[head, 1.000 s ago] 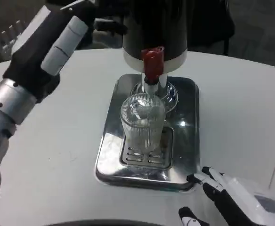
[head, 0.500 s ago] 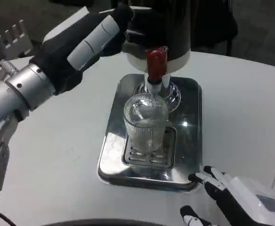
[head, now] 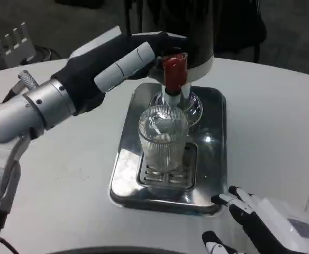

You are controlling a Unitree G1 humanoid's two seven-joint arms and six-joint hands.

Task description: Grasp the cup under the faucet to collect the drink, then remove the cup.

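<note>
Left hand [head: 112,69]: fingers extended, holding nothing, tips at the red tap lever [head: 174,72] of the dark dispenser [head: 189,37]; contact not resolvable. Judged step: collecting the drink, lever about to be worked.

Ribbed glass cup [head: 163,138]: below and right of that hand, upright on the steel drip tray [head: 212,159], under the faucet [head: 170,97].

Next move needs pressure on the lever without nudging the cup.

Right hand [head: 260,225]: near the tray's front corner, fingers spread, empty, apart from the cup. The tray rim lies between it and the cup.
</note>
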